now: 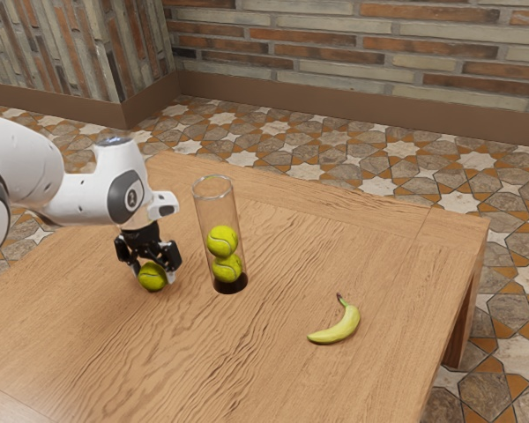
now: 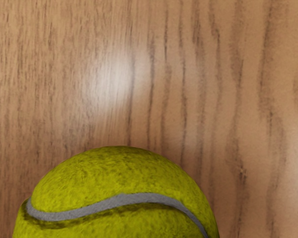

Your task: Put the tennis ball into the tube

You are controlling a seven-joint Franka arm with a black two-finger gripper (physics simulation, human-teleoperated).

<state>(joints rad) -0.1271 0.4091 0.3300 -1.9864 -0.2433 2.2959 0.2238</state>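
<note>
See tennis ball [image 1: 152, 277] right under claw [image 1: 153, 264], near tube [image 1: 213, 207] — can't tell if gripped or loose.

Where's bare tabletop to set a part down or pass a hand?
Exterior view: bare table between tube and banana, beyond the banana to the exterior view's right edge of the table, and below both. Crowded: gripper at the loose ball, close beside the tube; I'd keep hands out.
</note>
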